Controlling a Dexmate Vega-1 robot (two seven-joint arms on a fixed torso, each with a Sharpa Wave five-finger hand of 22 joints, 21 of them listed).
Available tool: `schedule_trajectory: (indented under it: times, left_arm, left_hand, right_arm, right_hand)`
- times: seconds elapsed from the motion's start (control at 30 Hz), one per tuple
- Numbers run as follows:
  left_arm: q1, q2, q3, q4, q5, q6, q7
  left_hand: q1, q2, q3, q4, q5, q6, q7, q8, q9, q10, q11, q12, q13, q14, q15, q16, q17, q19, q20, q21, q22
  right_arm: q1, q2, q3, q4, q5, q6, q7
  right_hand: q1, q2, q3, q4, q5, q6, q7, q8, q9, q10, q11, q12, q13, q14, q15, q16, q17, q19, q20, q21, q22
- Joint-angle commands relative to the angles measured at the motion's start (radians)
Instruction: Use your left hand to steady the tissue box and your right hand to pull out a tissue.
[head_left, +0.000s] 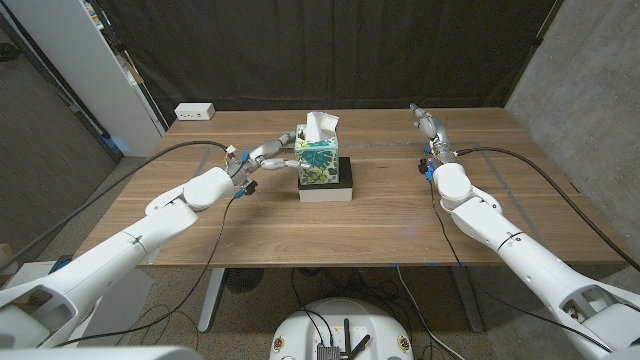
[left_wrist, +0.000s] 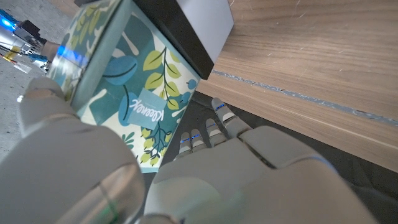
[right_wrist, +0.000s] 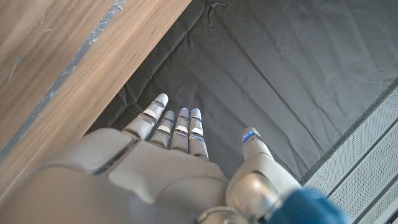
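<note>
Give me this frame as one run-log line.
left hand: at tissue box, grip cannot tell | right hand: open, away from box | tissue: not pulled

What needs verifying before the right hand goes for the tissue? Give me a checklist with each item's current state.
1. Left hand on the tissue box: ok, its fingers reach the box's left side in the head view.
2. Left hand closed on the box: cannot tell; the left wrist view shows the box close against the hand, not any pressure.
3. Tissue sticking up from the box top: ok.
4. Right hand free: ok, fingers straight, holding nothing.
5. Right hand near the tissue: not ok, it stands well off to the right.
6. Box seated on its black and white base: ok.
</note>
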Motion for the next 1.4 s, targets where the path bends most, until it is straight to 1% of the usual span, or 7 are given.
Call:
schedule_trajectory:
  times: [0.03, 0.13, 0.2, 0.3, 0.4, 0.53, 1.4]
  left_arm:
    - [-0.153, -0.046, 0.074, 0.127, -0.011, -0.048, -0.162]
    - [-0.187, -0.066, 0.091, 0.166, -0.019, -0.065, -0.196]
    - [-0.198, -0.077, 0.097, 0.182, -0.018, -0.073, -0.199]
    - [-0.209, -0.092, 0.101, 0.209, -0.038, -0.088, -0.214]
    - [-0.214, -0.103, 0.1, 0.232, -0.06, -0.102, -0.222]
    - [-0.21, -0.109, 0.095, 0.249, -0.085, -0.115, -0.226]
    - [-0.128, -0.045, 0.047, 0.115, -0.107, -0.059, -0.166]
  left_hand:
    - [0.035, 0.006, -0.019, -0.001, 0.011, 0.017, -0.023, 0.015, 0.001, 0.014, -0.011, -0.005, 0.002, -0.016, 0.009, -0.016, 0.002, -0.02, 0.046, -0.017, 0.002]
    - [0.115, 0.041, -0.027, 0.002, 0.013, 0.132, -0.061, 0.056, 0.001, 0.101, -0.041, 0.004, 0.0, -0.004, 0.011, -0.017, 0.001, -0.019, 0.061, -0.027, 0.003]
    - [0.192, 0.091, -0.006, 0.007, -0.021, 0.228, -0.09, 0.096, 0.001, 0.184, -0.084, 0.011, -0.002, 0.031, -0.025, -0.011, 0.001, 0.002, 0.045, -0.027, 0.002]
    - [0.321, 0.17, 0.059, 0.004, -0.166, 0.359, -0.106, 0.161, 0.004, 0.323, -0.097, 0.013, -0.001, 0.101, -0.058, -0.008, -0.001, 0.034, 0.05, -0.028, 0.002]
    - [0.382, 0.215, 0.107, 0.004, -0.283, 0.463, -0.089, 0.215, 0.009, 0.437, -0.095, 0.017, 0.003, 0.153, -0.065, -0.005, -0.002, 0.058, 0.061, -0.027, 0.003]
    - [0.408, 0.239, 0.137, 0.0, -0.327, 0.481, -0.065, 0.224, 0.009, 0.47, -0.091, 0.009, 0.006, 0.183, -0.07, -0.006, -0.002, 0.069, 0.07, -0.026, 0.003]
    - [0.412, 0.246, 0.152, 0.003, -0.354, 0.451, -0.055, 0.209, 0.007, 0.438, -0.066, -0.022, 0.008, 0.187, -0.077, -0.014, -0.003, 0.063, 0.077, -0.032, 0.004]
  right_arm:
    - [-0.04, -0.01, 0.016, -0.062, -0.043, -0.034, -0.062]
    - [-0.052, -0.009, 0.023, -0.073, -0.045, -0.044, -0.076]
    - [-0.06, -0.011, 0.026, -0.082, -0.049, -0.051, -0.085]
    - [-0.069, -0.011, 0.03, -0.093, -0.053, -0.059, -0.097]
    - [-0.076, -0.013, 0.032, -0.101, -0.063, -0.064, -0.107]
    - [-0.079, -0.011, 0.034, -0.105, -0.062, -0.067, -0.108]
    - [-0.055, 0.002, 0.025, -0.064, -0.061, -0.048, -0.086]
  right_hand:
    - [0.007, 0.004, 0.0, -0.005, -0.002, 0.003, 0.004, -0.002, 0.003, 0.005, -0.001, 0.006, 0.003, 0.008, 0.005, 0.0, 0.002, -0.003, 0.007, 0.002, 0.002]
    - [0.007, 0.004, -0.001, -0.005, -0.002, 0.003, 0.005, -0.002, 0.003, 0.006, -0.001, 0.006, 0.003, 0.008, 0.005, 0.0, 0.002, -0.004, 0.008, 0.001, 0.002]
    - [0.006, 0.003, -0.001, -0.006, -0.003, 0.003, 0.005, -0.002, 0.003, 0.006, -0.001, 0.007, 0.003, 0.009, 0.008, 0.0, 0.001, -0.005, 0.008, 0.001, 0.002]
    - [0.006, 0.003, -0.002, -0.006, -0.003, 0.003, 0.005, -0.002, 0.003, 0.008, 0.0, 0.007, 0.003, 0.009, 0.008, 0.0, 0.001, -0.005, 0.009, 0.001, 0.002]
    - [0.005, 0.003, -0.003, -0.007, -0.003, 0.003, 0.004, -0.002, 0.003, 0.007, 0.001, 0.006, 0.003, 0.009, 0.007, 0.0, 0.0, -0.006, 0.009, 0.001, 0.002]
    - [0.005, 0.003, -0.003, -0.007, -0.003, 0.004, 0.005, -0.002, 0.003, 0.008, 0.002, 0.006, 0.003, 0.011, 0.007, 0.0, 0.0, -0.006, 0.009, 0.0, 0.002]
    - [0.001, 0.005, -0.005, -0.01, -0.003, 0.005, 0.004, -0.001, 0.003, 0.01, 0.0, 0.006, 0.003, 0.012, 0.005, 0.0, -0.002, -0.007, 0.005, 0.0, 0.002]
